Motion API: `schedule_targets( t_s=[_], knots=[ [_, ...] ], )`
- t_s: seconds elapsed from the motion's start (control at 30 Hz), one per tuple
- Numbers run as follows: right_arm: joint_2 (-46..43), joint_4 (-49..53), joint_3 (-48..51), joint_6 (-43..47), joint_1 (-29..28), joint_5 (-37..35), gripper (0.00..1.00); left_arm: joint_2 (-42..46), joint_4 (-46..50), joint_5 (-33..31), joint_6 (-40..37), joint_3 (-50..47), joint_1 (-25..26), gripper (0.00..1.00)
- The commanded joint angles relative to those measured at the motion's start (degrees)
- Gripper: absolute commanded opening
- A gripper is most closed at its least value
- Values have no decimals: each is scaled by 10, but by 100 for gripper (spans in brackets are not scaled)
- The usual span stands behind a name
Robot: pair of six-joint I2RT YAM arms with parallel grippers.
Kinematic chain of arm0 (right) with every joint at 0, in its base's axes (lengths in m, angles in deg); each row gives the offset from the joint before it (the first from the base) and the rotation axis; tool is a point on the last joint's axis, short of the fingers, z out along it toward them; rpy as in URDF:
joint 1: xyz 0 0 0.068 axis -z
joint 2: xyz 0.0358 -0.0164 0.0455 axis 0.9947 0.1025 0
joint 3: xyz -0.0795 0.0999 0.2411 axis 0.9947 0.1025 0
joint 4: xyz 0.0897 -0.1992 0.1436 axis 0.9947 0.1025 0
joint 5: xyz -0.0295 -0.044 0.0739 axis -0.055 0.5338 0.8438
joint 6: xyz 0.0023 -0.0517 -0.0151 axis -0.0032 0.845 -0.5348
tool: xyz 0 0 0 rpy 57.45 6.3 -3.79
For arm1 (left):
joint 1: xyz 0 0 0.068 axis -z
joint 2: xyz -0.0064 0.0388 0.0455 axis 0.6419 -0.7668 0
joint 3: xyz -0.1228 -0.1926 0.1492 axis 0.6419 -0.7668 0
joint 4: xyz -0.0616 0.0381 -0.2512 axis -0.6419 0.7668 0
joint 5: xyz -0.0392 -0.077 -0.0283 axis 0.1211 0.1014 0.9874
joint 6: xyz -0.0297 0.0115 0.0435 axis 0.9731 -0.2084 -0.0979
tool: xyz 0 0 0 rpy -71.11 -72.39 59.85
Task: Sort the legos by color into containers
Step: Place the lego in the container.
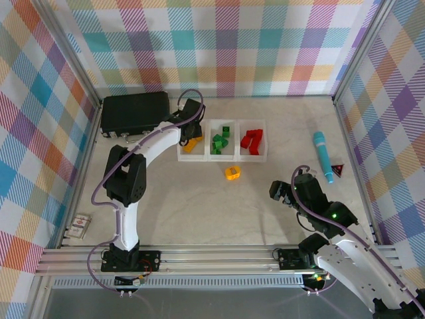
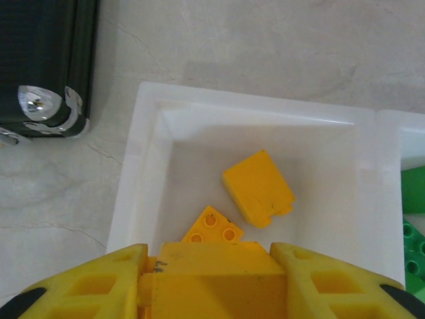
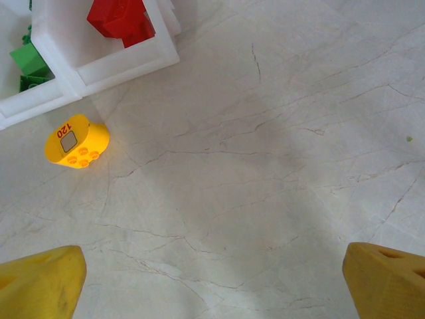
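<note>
we judge the sorting nearly finished. in the containers (image 1: 239, 159), green legos (image 1: 220, 141) sit in the middle one, red legos (image 1: 252, 139) in the right one, and the left bin (image 2: 143, 173) has two yellow legos (image 2: 257, 187). above that left bin our left gripper (image 1: 193, 135) is clamped on a yellow brick (image 2: 212, 276), not yet dropped. one rounded yellow piece (image 1: 232, 173) lies loose just in front of the containers. our right gripper (image 3: 212, 272), fingers spread and empty, hangs well in front of them, to the right.

Desk (image 3: 265, 166): smooth matt stone-look surface, fine dark veins; containers (image 2: 143, 166): smooth white plastic, faint sheen; legos (image 2: 257, 188): glossy yellow plastic, lightly scuffed; black case (image 2: 40, 53): ribbed finish, shiny metal corner (image 2: 40, 103).
</note>
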Motion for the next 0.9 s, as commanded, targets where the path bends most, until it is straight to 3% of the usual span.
schedule_targets(
  t_s=[0.0,0.43,0.8,0.87],
  knots=[
    [15,-26,8,17,4,-7,99,-10,22,19,14,19,-5,34],
    [77,-72,0,45,5,5,99,-21,35,79,57,-11,-5,40],
    [63,-56,2,35,5,8,99,-31,32,106,64,-20,-5,55],
    [55,-51,4,30,5,6,99,-25,37,103,59,-17,-5,63]
  ],
)
